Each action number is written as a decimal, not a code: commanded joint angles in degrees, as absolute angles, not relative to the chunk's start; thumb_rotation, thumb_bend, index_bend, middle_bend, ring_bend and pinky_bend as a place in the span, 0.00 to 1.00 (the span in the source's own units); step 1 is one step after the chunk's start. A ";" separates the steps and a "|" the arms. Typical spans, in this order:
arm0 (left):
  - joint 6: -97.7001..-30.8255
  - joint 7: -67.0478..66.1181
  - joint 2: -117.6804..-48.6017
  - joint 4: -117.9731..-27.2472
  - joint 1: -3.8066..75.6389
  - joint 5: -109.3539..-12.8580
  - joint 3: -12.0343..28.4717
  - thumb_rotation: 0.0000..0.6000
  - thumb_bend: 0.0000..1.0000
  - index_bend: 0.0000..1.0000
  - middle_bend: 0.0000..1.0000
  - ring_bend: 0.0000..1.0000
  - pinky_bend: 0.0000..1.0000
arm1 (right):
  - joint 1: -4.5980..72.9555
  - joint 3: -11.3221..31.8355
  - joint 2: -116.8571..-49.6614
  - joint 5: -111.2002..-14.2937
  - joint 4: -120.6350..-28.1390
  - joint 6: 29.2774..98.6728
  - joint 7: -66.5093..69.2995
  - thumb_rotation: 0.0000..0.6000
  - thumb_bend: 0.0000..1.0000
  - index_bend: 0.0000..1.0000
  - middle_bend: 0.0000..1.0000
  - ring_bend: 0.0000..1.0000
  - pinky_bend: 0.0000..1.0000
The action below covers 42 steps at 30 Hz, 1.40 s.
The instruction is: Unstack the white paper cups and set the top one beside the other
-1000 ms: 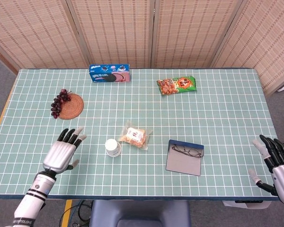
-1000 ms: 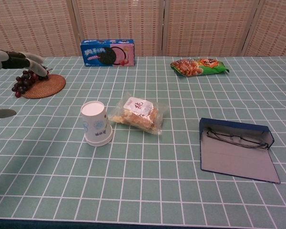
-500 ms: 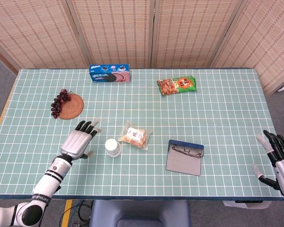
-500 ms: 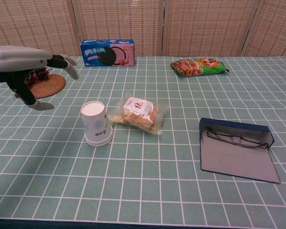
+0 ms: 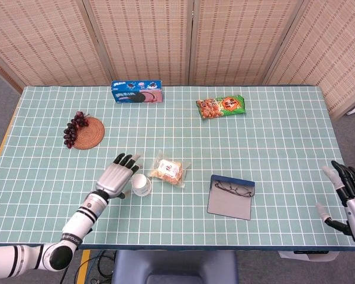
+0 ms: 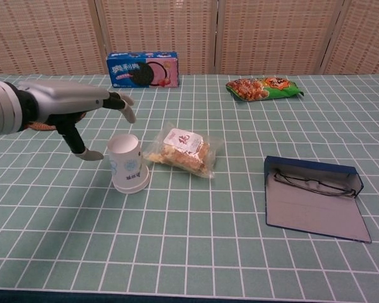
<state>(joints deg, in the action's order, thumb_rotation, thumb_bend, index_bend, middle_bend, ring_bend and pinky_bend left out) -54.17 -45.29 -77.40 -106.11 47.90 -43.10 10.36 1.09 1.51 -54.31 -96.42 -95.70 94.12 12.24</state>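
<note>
White paper cups [image 6: 127, 163] stand stacked upside down near the table's [image 5: 272, 142] front, beside the snack packet [image 5: 168, 170]. Left hand [image 5: 117, 177], fingers spread and empty, hovers alongside; a clumsy sideways approach could topple the light stack.

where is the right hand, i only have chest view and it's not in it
Observer: In the head view the right hand is at the table's near right edge, well right of the glasses case, fingers apart and holding nothing.
Operator: ok and what's my left arm hiding at far left
Observer: A bunch of grapes lying on a round woven mat, far side of the left hand.
Operator: is that mat close to the cups
Observer: No. From above the cups stand well nearer the front edge, with the left hand in the space between them and the mat.
</note>
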 commanded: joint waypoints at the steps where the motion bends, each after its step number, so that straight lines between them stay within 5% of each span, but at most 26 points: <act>1: -53.92 -45.39 -78.34 -105.31 49.52 -41.42 10.12 1.00 0.30 0.21 0.00 0.00 0.00 | 1.08 1.59 -54.39 -96.51 -95.41 94.35 12.64 1.00 0.34 0.06 0.00 0.00 0.00; 42: -59.84 -42.23 -79.27 -105.86 54.21 -39.10 5.03 1.00 0.30 0.29 0.00 0.00 0.00 | 0.74 1.18 -54.00 -96.70 -95.36 94.70 12.81 1.00 0.34 0.05 0.00 0.00 0.00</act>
<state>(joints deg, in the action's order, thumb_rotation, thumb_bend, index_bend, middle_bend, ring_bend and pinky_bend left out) -59.83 -42.24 -79.26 -105.86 54.21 -39.09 5.04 0.74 1.19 -54.01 -96.70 -95.35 94.70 12.81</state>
